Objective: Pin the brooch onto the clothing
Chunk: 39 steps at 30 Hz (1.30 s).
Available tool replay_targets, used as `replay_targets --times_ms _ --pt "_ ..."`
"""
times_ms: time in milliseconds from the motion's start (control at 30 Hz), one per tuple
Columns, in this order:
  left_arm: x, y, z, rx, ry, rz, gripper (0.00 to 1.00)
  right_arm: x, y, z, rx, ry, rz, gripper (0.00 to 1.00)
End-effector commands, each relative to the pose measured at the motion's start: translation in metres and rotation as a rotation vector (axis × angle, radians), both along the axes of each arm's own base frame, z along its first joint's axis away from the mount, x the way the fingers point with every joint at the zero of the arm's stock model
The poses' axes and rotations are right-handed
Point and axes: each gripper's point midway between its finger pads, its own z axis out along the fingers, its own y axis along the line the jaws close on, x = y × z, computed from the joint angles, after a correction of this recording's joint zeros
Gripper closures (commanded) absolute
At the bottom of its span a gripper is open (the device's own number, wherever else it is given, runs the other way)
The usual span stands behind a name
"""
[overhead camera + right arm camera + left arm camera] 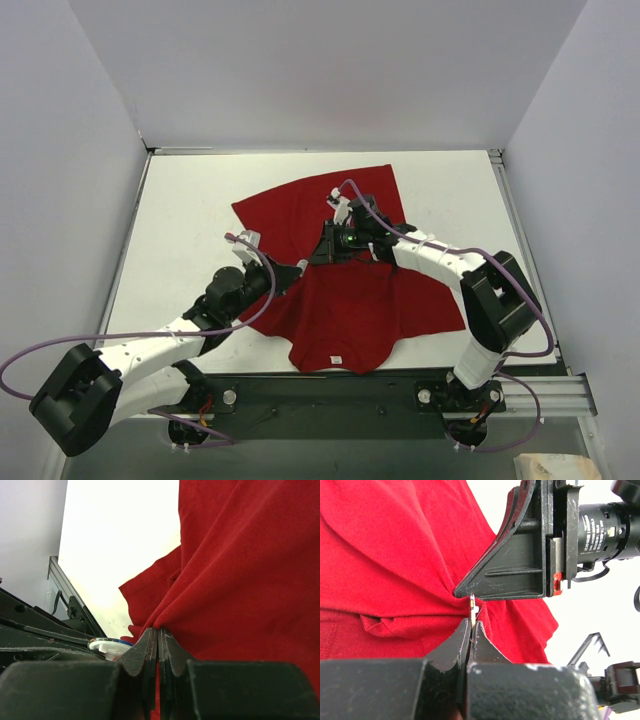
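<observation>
Brooch presented to a raised fold of the red T-shirt, both arms meeting over the middle of the garment.

The left gripper is pressed together on the brooch, nipping it by its rim at the very fingertips. The right gripper is likewise closed, pinching a tuck of the red cloth and drawing it into a tented ridge, from which creases radiate.

I judge the purpose to be this: lifting a ridge clear of the table gives me a free layer for the pin to pass through, without catching the cloth beneath. Holding the brooch by its edge leaves its back free to face that ridge. In the left wrist view the brooch stands just beside the pinched point, close below the right fingertip. Whether it already touches the cloth I cannot tell.

Appearance of the brooch: in the left wrist view it is seen edge-on, a thin pale sliver with a yellowish metallic glint. In the right wrist view it shows as a small round disc, white at the rim with a trace of blue and red, largely hidden behind dark finger parts. Its pin cannot be made out with certainty.

The rest of the shirt lies spread on the table, with the white neck label at its near edge, well apart from the work.
</observation>
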Motion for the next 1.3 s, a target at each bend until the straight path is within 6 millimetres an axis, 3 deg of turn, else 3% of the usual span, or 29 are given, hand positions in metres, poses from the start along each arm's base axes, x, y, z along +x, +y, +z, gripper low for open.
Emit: replay_targets --times_ms 0,733,1267 --pt "-0.001 -0.009 0.087 -0.268 -0.206 -0.057 1.00 -0.006 0.002 0.010 -0.030 -0.041 0.030 1.00" --pt "0.005 -0.021 0.117 -0.304 -0.272 -0.099 1.00 -0.017 0.003 0.003 -0.150 -0.086 0.078 1.00" --pt "-0.003 -0.023 0.144 -0.358 -0.330 -0.141 1.00 -0.016 -0.003 0.006 -0.211 -0.136 0.077 1.00"
